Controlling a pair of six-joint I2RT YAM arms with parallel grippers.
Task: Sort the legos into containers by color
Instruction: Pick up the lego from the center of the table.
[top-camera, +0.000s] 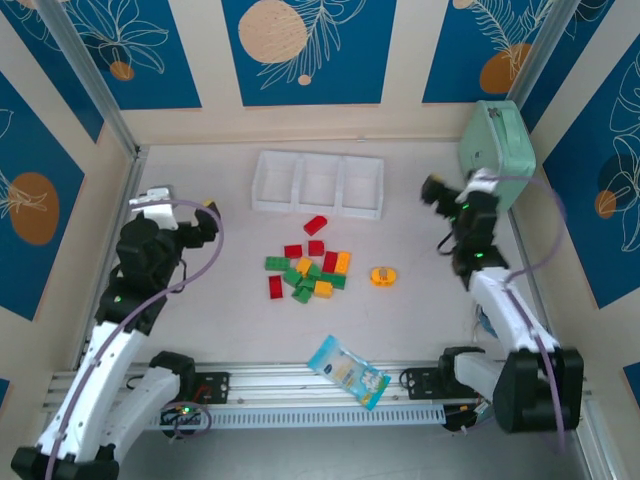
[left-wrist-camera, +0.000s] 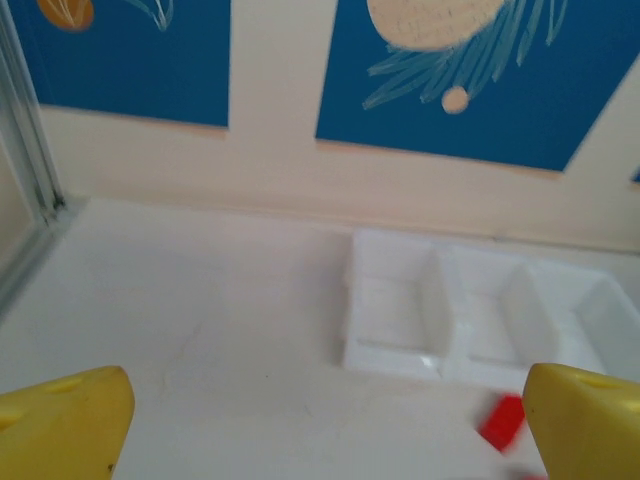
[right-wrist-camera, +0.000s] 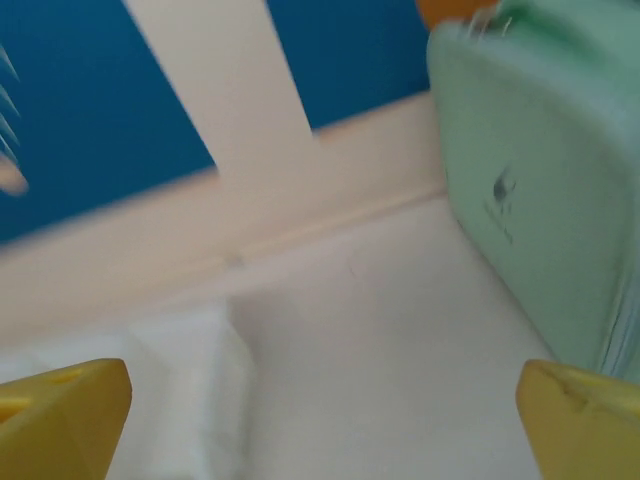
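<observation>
Red, green and yellow-orange legos (top-camera: 310, 271) lie in a loose pile mid-table, with a round orange piece (top-camera: 383, 276) just to their right and one red brick (top-camera: 316, 225) nearest the tray. The white three-compartment containers tray (top-camera: 318, 184) sits behind them, all compartments bare. My left gripper (top-camera: 208, 222) hovers open, left of the pile. In the left wrist view its yellow fingertips (left-wrist-camera: 65, 420) frame the tray (left-wrist-camera: 480, 320) and a red brick (left-wrist-camera: 502, 421). My right gripper (top-camera: 432, 190) is open, right of the tray. Its wrist view shows yellow fingertips (right-wrist-camera: 60, 415) wide apart over the table and the tray corner (right-wrist-camera: 215, 400).
A mint-green case (top-camera: 495, 150) stands at the back right, close to the right gripper, also large in the right wrist view (right-wrist-camera: 545, 190). A blue-and-white snack packet (top-camera: 347, 371) lies near the front rail. Walls enclose the table on three sides.
</observation>
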